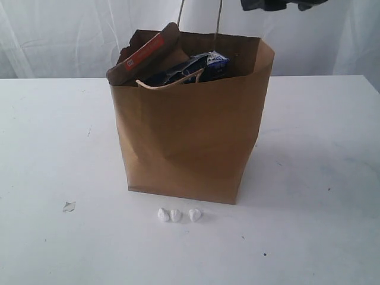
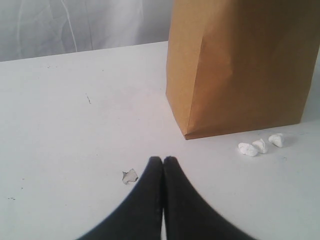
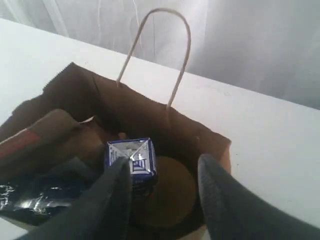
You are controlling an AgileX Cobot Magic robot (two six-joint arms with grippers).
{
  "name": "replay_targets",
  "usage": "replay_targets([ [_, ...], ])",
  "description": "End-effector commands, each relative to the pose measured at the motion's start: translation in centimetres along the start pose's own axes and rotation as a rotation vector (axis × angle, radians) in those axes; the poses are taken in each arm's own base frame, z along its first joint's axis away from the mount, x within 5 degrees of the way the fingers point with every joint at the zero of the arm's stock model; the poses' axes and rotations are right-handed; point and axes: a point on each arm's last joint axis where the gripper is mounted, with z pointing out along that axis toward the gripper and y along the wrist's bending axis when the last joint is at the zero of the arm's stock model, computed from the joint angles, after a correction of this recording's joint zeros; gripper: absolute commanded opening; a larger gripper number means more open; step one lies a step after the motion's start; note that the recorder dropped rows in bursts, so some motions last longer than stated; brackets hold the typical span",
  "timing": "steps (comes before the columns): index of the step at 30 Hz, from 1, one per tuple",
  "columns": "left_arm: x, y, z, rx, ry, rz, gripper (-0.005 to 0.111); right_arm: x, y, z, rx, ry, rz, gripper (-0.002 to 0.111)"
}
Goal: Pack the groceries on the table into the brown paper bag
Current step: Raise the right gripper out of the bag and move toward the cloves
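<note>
1. The right end effector (image 3: 162,165) hangs over the brown paper bag (image 1: 190,136), jaws parted wider than the small blue-white carton (image 3: 129,157), which sits inside, apparently atop a tan lid (image 3: 170,195).
2. The left end effector (image 2: 163,161) is clenched and empty, parked well above the desk (image 1: 59,148), clear of packing.

It is bright and evenly lit here, the white table (image 1: 53,148) nearly washed out yet free of hard glare. The brown paper bag (image 1: 190,142) throws a soft grey shadow toward the table's right edge, so the light comes from the left. The inside of the bag is dim and murky. Up close, the left gripper (image 2: 163,161) and right gripper (image 3: 164,164) are dark, blurred shapes, and the right wrist view is soft overall.
</note>
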Motion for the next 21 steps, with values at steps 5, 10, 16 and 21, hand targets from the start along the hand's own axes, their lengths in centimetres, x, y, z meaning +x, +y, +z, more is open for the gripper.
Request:
replay_targets([
  [5,0.0,0.0,0.0,-0.001,-0.005,-0.011,0.000,0.5,0.2,-6.4,-0.018,-0.100,-0.018,0.041],
  [10,0.0,0.0,0.0,-0.001,-0.005,-0.011,0.000,2.2,0.3,-8.1,-0.027,-0.067,-0.021,0.041],
  [16,0.0,0.0,0.0,-0.001,-0.005,-0.011,0.000,5.1,1.0,-8.5,-0.059,0.047,-0.047,0.041],
  [21,0.0,0.0,0.0,-0.001,-0.005,-0.011,0.000,7.7,1.9,-8.0,-0.094,0.174,-0.083,0.041],
])
